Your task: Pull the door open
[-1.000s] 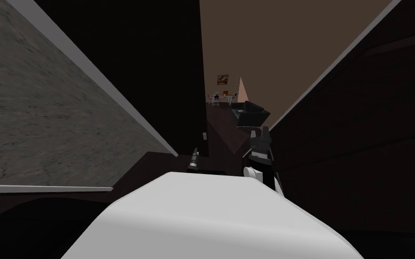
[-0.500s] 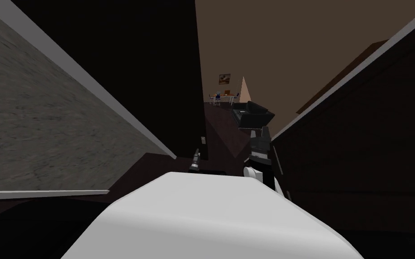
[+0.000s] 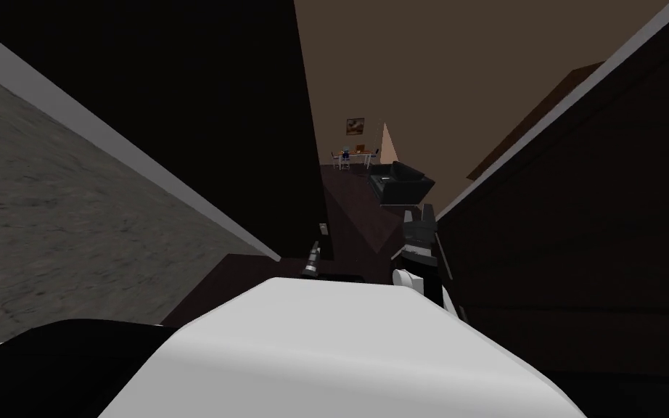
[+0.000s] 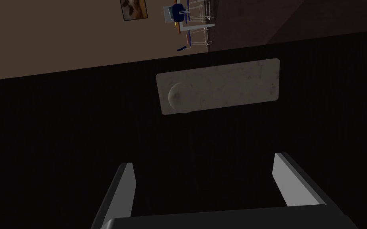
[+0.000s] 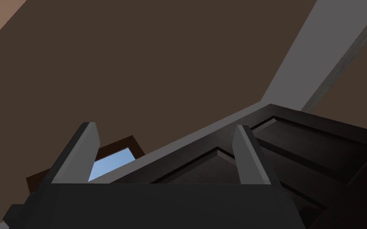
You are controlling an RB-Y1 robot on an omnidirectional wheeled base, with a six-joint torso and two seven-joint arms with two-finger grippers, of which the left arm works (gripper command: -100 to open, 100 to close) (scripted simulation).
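Fingers [image 4: 125, 187] spread, the left claw [image 4: 208, 183] faces the door's [image 4: 59, 151] handle plate [image 4: 226, 83], not touching.

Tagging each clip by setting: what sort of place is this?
Probably a home: past a dark door standing ajar are a black sofa, a small table with chairs and a framed picture on a brown wall.

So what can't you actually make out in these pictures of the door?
Head view: the handle plate on the dark door is too small and dim to show any detail.
Left wrist view: the knob faces the camera end-on, so its depth and the gap to the open left gripper cannot be judged.
Head view: the things on the far table are too small to name.
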